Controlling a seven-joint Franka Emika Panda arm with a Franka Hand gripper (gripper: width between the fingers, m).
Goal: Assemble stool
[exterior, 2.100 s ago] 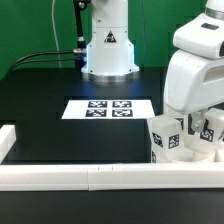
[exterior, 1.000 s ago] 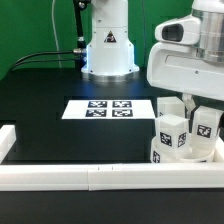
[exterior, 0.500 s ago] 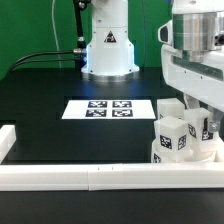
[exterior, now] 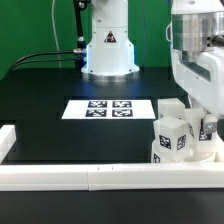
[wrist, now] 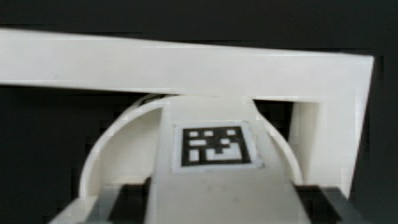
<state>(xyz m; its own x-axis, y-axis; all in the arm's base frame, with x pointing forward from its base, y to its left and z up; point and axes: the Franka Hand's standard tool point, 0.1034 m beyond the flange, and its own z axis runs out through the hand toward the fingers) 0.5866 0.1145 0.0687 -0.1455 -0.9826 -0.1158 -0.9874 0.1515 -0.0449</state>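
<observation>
- White plastic stool (exterior: 182,140) parked at 4 o'clock on the black worktop (exterior: 60,85), hard in the corner formed by the long white rails (exterior: 90,178).
- Round seat (wrist: 139,160) down, stubby legs up; tagged leg block (exterior: 170,135) nearest the camera, further legs behind it.
- Over the last two seconds: hand turned over the kit, its height unchanged; leg blocks now less covered in the exterior view.
- Gripper (wrist: 210,205) above a tagged leg (wrist: 215,146); jaws drawn about half closed, flanking the leg's lower end in the wrist view. Probably clamped on that leg; actual contact not confirmable.
- Marker board (exterior: 108,108) flat at centre of the worktop, at 10 o'clock from the stool, well apart.
- Judged meaning: leg-fitting or leg-twisting step in hand, wrist re-posed for seating the leg into the seat.
- Risk: leg cocked in its socket if driven off-axis.
</observation>
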